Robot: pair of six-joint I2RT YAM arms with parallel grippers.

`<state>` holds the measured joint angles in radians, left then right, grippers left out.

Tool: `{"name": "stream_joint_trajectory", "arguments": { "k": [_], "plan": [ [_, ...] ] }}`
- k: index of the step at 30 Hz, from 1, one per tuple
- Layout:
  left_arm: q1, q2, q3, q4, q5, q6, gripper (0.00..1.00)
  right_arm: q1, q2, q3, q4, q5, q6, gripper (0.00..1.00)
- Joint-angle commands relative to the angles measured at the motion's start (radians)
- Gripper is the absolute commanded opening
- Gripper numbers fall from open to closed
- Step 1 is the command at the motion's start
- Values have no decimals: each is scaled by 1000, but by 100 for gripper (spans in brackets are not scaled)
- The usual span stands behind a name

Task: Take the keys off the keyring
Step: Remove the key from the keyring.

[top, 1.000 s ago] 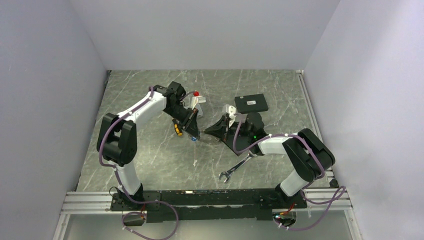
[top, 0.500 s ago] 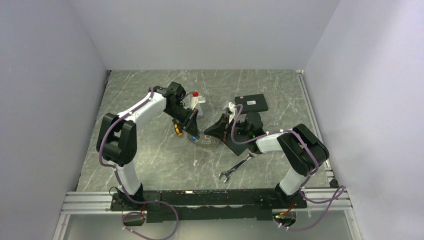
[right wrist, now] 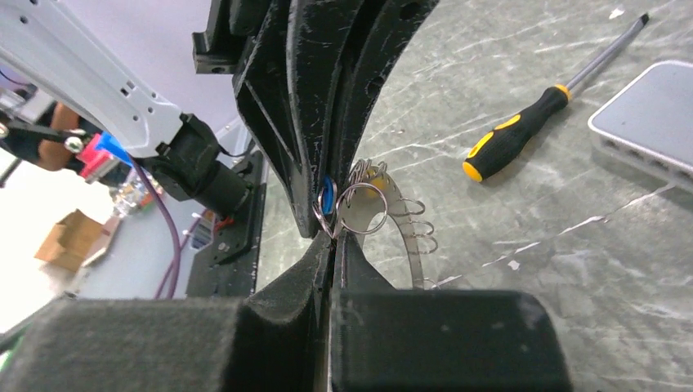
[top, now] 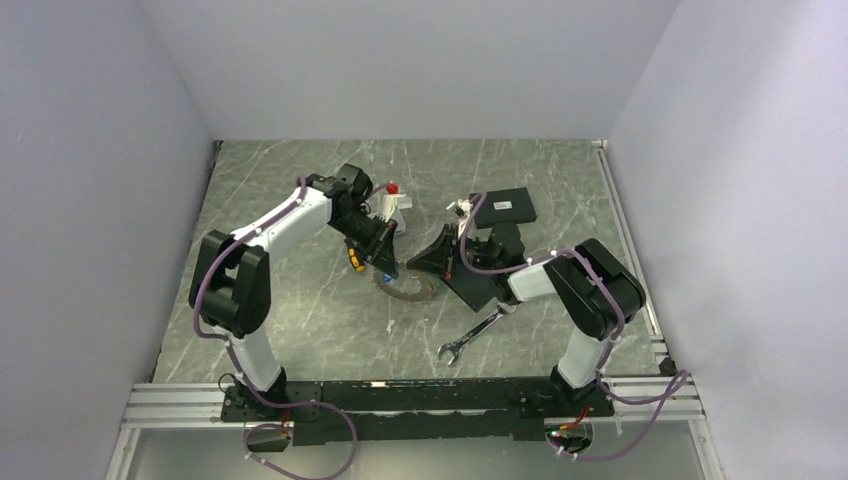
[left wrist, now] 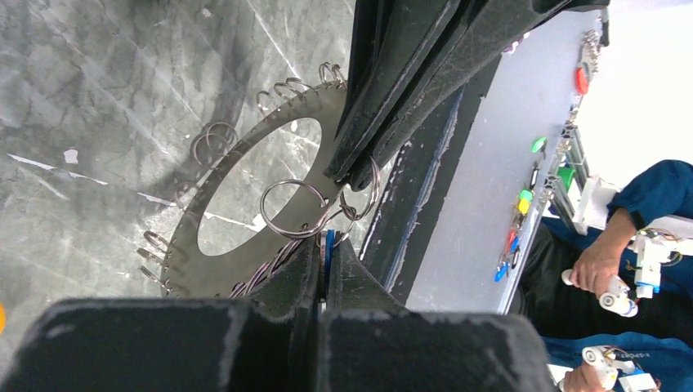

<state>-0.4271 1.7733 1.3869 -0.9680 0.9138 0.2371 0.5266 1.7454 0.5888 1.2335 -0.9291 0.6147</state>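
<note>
Keyring on table between the arms, small wire loops fanned round its rim. Left pincer pinches the blue piece at that rim. Right pincer is pressed together just beside it, apparently on a wire loop.

We see a silver open-ended metal wrench lying on the grey marbled tabletop, nearer than the right fingers and well apart. A flat black rectangle sits beyond them. A yellow-and-black-handled screwdriver lies just left of the left fingers, with a white box just beyond.
</note>
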Motion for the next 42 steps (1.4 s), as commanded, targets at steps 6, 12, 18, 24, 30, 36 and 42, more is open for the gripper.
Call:
{"name": "stream_joint_trajectory", "arguments": {
  "k": [6, 12, 18, 24, 30, 36, 42],
  "plan": [
    [-47, -52, -20, 30, -119, -23, 0, -17, 72, 32, 249, -13, 307, 0],
    [-81, -51, -22, 55, -200, -39, 0, -17, 129, 35, 321, -1, 430, 0],
    [-96, -48, -20, 80, -281, -55, 0, -22, 194, 36, 428, -2, 547, 0],
    [-95, -74, -20, 96, -383, -72, 0, -25, 192, 27, 448, -24, 549, 0],
    [-70, -114, -20, 116, -452, -93, 0, -25, 186, 13, 462, -49, 540, 0],
    [-39, -152, -23, 133, -485, -102, 0, -25, 178, 0, 470, -63, 536, 0],
    [-20, -181, -6, 128, -483, -101, 0, -25, 164, -10, 431, -63, 504, 0]
  ]
}}
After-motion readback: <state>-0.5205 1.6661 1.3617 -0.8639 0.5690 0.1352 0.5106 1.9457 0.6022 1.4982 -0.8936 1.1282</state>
